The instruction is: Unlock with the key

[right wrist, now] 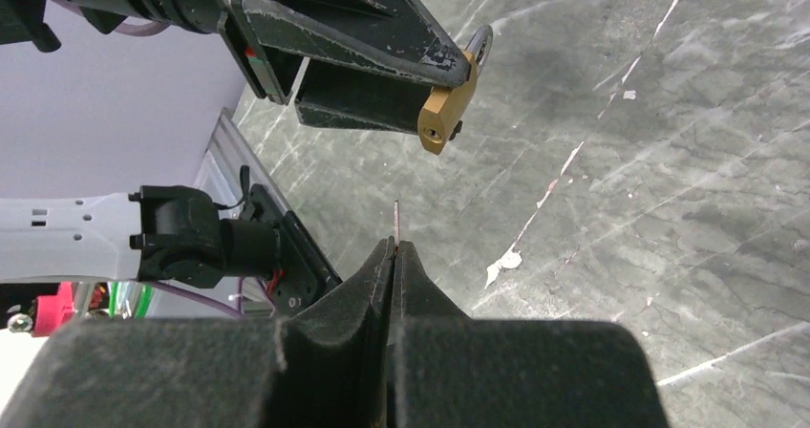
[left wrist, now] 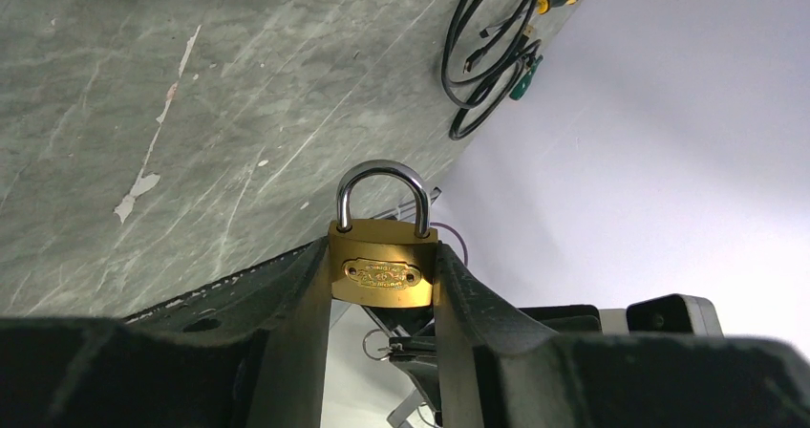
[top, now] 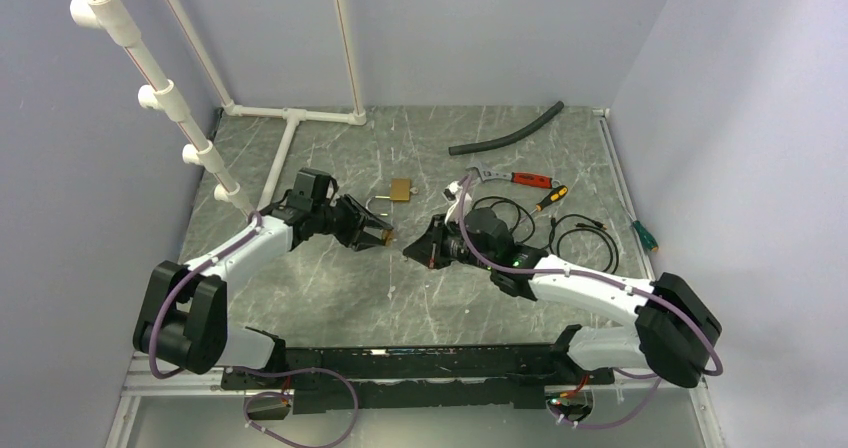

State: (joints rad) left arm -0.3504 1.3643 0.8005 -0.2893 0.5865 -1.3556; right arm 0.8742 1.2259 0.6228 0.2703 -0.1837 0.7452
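Padlock (left wrist: 384, 273) of brass is sitting clamped by its narrow side edges between the two fingers of the left gripper (left wrist: 382, 256), its silver shackle (left wrist: 382, 184) standing closed and pointing away from the wrist, above the grey marbled table (top: 330, 288). Facing it from the other side, the right gripper (right wrist: 393, 248) is holding its fingers pressed together on the key (right wrist: 395, 220), of which only a thin sliver is poking out past the fingertips in the right wrist view. The key is pointing towards the bottom end of the held padlock, where a small round keyhole is showing, but is hanging apart from it with open air between the two. In the top view both arms are reaching towards the middle of the table, their grippers near each other, tip to tip. Just beyond them a second brass padlock (top: 400, 190) is lying flat on the table. Farther back, a black hose (top: 505, 133), a red-handled tool (top: 515, 178), a screwdriver (top: 550, 198) and coiled black cables (top: 580, 238) are lying to the right, and white pipes (top: 290, 116) are running along the back left.
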